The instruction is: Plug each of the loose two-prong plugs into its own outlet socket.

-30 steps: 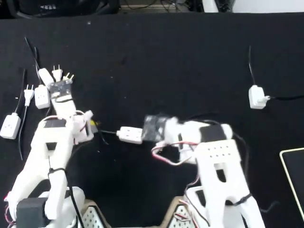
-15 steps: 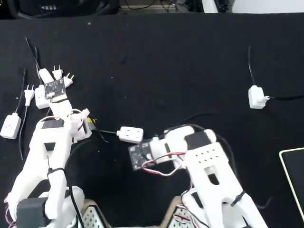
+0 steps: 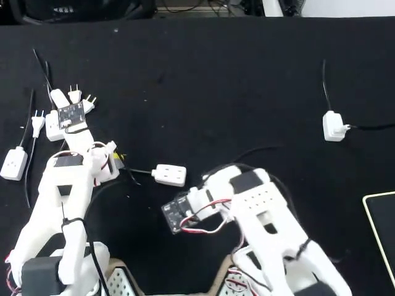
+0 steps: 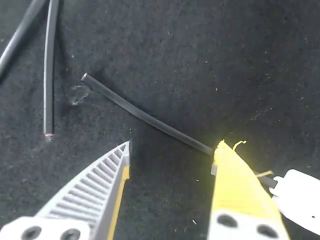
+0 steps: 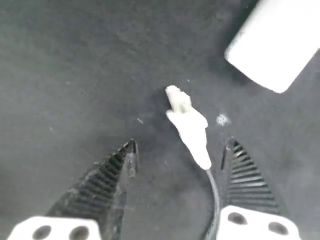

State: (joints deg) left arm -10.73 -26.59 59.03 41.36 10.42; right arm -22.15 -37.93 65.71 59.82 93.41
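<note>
Loose two-prong plug (image 5: 189,125) lies on the black worktop (image 3: 247,80) just beside the middle outlet socket (image 3: 170,174), between the spread fingers of the right pincer (image 5: 181,145). The left pincer (image 4: 173,145), also released, hovers over a black cable (image 4: 145,117), close beside that socket.

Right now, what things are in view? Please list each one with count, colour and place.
table cloth: one, black, under everything.
centre socket: one, white, between the arms.
left sockets: two, white, far left.
right socket: one, white, right side, cords attached.
pronged plugs: three, white, left cluster.
near plug: one, white, on the cloth beside the centre socket.
flat pad: one, yellow-edged, right edge.
left gripper: open, over a black cord.
right gripper: open, astride the near plug.
</note>
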